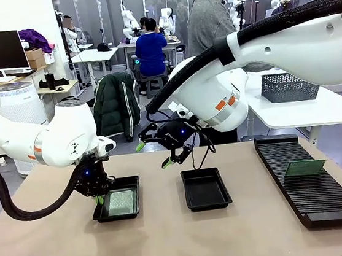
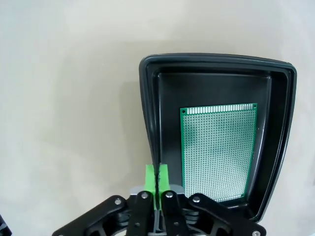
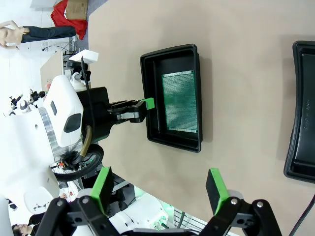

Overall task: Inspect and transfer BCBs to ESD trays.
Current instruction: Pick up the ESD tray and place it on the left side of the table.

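Tan table (image 1: 172, 245), front view. Landmark: left ESD tray (image 2: 147, 98); all places are taken from it.

- Left gripper (image 2: 157, 173): down at the tray's outer long rim, on the side away from the other tray. Its green pads (image 2: 150, 178) are closed on the tray's thin rim, which shows as a dark strip between them. The tips are right at the rim's lip, with the lip pinched between them. Nothing else is in its grasp.
- BCB (image 2: 219, 152): lies flat on the tray floor, speckled face up, inside the walls. It sits towards the long wall opposite the gripper.
- Right gripper (image 3: 159, 173): up in the air to the right of the tray and past its far end. Jaws are spread wide, nothing is between them, and it touches nothing.
- Second ESD tray (image 1: 209, 207): just right of the landmark tray, set parallel to it, with a strip of table between.
- Black slotted rack (image 1: 328, 203): well to the right, beyond the second tray. Another BCB (image 1: 304, 168) stands tilted in its slots.
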### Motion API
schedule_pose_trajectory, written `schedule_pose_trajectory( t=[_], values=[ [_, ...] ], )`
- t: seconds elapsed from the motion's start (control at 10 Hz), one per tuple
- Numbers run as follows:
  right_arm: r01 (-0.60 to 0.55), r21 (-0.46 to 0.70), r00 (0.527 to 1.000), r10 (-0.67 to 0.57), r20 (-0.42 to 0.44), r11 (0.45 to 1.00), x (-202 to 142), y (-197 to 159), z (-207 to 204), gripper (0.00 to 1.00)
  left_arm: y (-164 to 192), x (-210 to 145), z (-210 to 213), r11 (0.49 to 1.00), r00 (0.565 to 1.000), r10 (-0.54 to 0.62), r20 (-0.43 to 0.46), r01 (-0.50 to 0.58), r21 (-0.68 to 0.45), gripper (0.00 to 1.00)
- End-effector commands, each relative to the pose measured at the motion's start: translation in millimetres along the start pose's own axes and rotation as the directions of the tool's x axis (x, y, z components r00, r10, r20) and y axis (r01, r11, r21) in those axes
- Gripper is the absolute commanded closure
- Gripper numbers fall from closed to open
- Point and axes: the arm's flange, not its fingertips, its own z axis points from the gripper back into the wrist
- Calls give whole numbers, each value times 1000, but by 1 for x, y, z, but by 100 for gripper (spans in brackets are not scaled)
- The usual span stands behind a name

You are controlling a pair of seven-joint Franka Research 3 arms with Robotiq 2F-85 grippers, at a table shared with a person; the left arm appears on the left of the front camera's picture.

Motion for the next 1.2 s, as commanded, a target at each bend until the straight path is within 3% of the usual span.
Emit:
schedule_pose_trajectory(
  t=[0.0,0.3,0.6,1.1],
  values=[
    [2,-9,1000,-2,1,1000,-1,1,0,0,0,0,0,1000,1000,0,0,0,1,100],
    [2,-9,1000,-2,1,1000,-1,1,0,0,0,0,0,1000,1000,0,0,0,0,97],
    [2,-9,1000,-2,1,1000,-1,1,0,0,33,-2,16,1000,998,30,46,-30,-3,97],
    [2,-9,1000,-2,1,1000,-1,1,0,0,103,7,19,998,998,52,45,-53,15,97]
  ],
)
